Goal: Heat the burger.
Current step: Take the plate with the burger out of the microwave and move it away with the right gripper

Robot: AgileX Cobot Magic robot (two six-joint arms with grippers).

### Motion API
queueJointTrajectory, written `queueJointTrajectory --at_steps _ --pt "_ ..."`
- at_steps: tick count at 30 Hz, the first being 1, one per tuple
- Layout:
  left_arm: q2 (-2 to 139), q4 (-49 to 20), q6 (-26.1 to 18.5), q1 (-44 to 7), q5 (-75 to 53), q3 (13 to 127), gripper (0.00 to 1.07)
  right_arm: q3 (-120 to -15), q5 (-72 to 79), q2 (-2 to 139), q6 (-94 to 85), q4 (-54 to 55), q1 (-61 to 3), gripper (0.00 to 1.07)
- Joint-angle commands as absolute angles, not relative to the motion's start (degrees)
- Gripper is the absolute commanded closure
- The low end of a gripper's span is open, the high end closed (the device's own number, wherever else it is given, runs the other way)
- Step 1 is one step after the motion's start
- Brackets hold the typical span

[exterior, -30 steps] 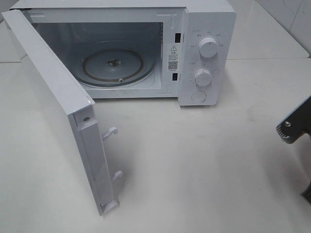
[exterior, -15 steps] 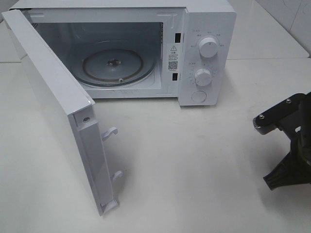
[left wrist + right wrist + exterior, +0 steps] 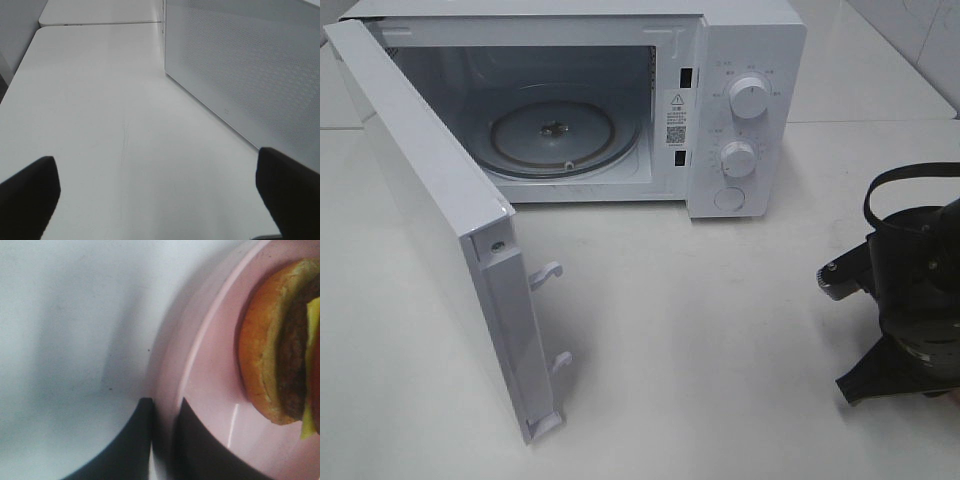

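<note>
The burger lies on a round pink plate in the right wrist view, showing its brown bun, dark patty and a yellow layer. My right gripper is shut on the plate's rim, one finger outside it and one inside. In the exterior high view my right arm hangs over the table's right side and hides the plate and burger. My left gripper is open and empty, low over the table beside the microwave door.
The white microwave stands at the back. Its door is swung wide open to the left, reaching toward the table's front. The glass turntable inside is bare. Two knobs sit on its right panel.
My right arm has moved left, further into the exterior high view from the right edge. The microwave and its door have not moved.
</note>
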State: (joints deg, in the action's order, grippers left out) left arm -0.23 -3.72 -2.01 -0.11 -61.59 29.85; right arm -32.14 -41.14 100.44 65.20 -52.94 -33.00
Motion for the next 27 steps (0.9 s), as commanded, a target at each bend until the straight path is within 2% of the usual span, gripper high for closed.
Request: queueJointTrajectory --at_steps 1,5,7,10,12,15,17,27 --pt "-0.63 -3.90 -2.01 0.11 -61.19 29.62 0.07 -32.49 -43.43 101.07 66.29 -56.55 -31.28 1.02" --pt "-0.63 -3.90 -2.01 0.11 -61.19 29.62 0.07 -32.49 -43.03 101.24 67.15 -57.01 -30.54 0.99" --pt "-0.63 -3.90 -2.01 0.11 -61.19 29.62 0.07 -32.49 -43.03 101.24 66.69 -57.12 -30.31 0.89" --pt "-0.63 -3.90 -2.01 0.11 -61.19 29.62 0.07 -32.49 -43.14 101.24 66.23 -57.12 -30.37 0.85" --pt "-0.63 -3.90 -2.01 0.11 -61.19 29.62 0.07 -32.83 -43.77 101.24 64.11 -55.98 -30.37 0.69" --pt "-0.63 -3.90 -2.01 0.11 -61.19 29.62 0.07 -33.17 -44.63 101.24 63.25 -55.46 -30.37 0.66" --pt "-0.63 -3.90 -2.01 0.11 -61.19 29.62 0.07 -34.55 -47.96 99.69 59.82 -53.00 -30.37 0.57" --pt "-0.63 -3.90 -2.01 0.11 -61.19 29.62 0.07 -37.24 -47.84 88.29 45.55 -40.97 -30.37 0.57"
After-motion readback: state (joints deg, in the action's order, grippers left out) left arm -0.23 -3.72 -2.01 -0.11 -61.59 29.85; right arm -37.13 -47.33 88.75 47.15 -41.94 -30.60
